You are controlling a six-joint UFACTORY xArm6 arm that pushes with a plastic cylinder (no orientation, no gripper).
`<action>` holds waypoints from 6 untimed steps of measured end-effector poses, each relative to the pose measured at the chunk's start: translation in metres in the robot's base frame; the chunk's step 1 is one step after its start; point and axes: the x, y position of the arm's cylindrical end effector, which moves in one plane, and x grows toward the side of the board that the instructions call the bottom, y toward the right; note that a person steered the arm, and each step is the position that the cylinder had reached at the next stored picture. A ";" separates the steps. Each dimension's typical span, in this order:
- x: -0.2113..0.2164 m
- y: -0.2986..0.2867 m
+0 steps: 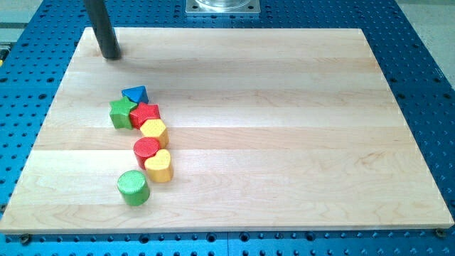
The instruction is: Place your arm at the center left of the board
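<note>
My tip (111,55) rests on the wooden board (284,107) near its top left corner, well above the blocks. A chain of blocks lies left of centre: a blue triangle (135,94), a green star (122,112), a red star (146,114), a yellow hexagon (153,131), a red cylinder (146,149), a yellow heart (160,165) and a green cylinder (133,187). The blue triangle is the block nearest my tip.
The board lies on a blue perforated table (419,43). A metal mount plate (222,6) shows at the view's top edge.
</note>
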 end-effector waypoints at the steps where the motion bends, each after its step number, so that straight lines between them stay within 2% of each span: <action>1: 0.000 0.000; 2: 0.004 0.000; 3: 0.042 0.000; 5: 0.171 -0.017; 6: 0.238 0.013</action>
